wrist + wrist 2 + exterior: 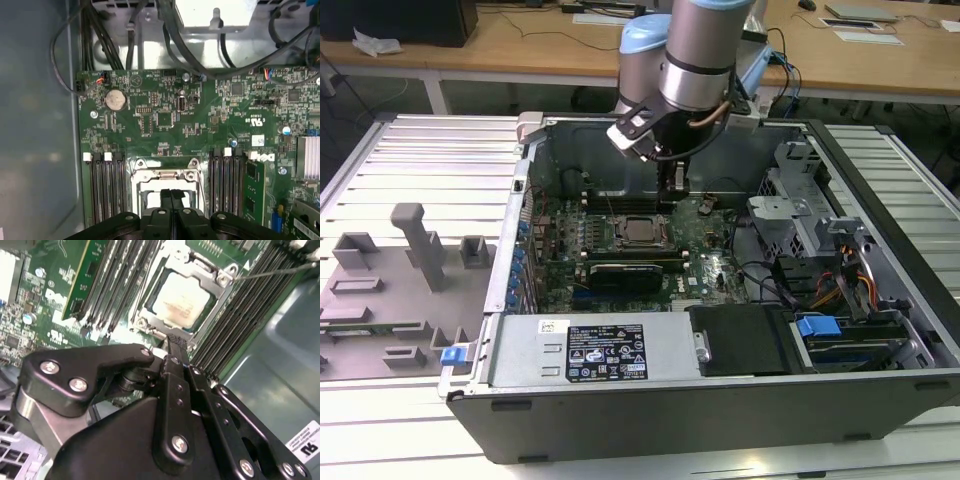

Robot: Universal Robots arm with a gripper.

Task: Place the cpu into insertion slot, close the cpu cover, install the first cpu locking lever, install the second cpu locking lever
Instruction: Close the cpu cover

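Gripper: in the exterior view you have the gripper (670, 188) down inside the open computer case (670, 420), just past the far edge of the socket (617, 233).
Fingers: pressed together in both wrist views (175, 342) (172, 194), with nothing between them.
Fingertips: right at the rim of the socket's cover; you cannot tell whether they touch it.
Chip: the chip (180, 299) lies flat in the socket, and its pale metal top shows through the cover's window.
Cover: the silver cover (200, 261) (165, 174) lies down over the chip and frames it on all sides.
Lever: a thin metal rod (270, 273) runs from one corner of the socket out across the nearby memory slots.
Memory slots: long black slots (125, 280) (105, 185) stand in banks on both sides of the socket.
Board: the green board carries a round coin battery (115, 99), well apart from the socket.
Tray: a grey tray (380, 290) with upright holders lies outside the case, on the exterior view's left.
Table: the case and the tray rest on a slatted metal table (430, 150).
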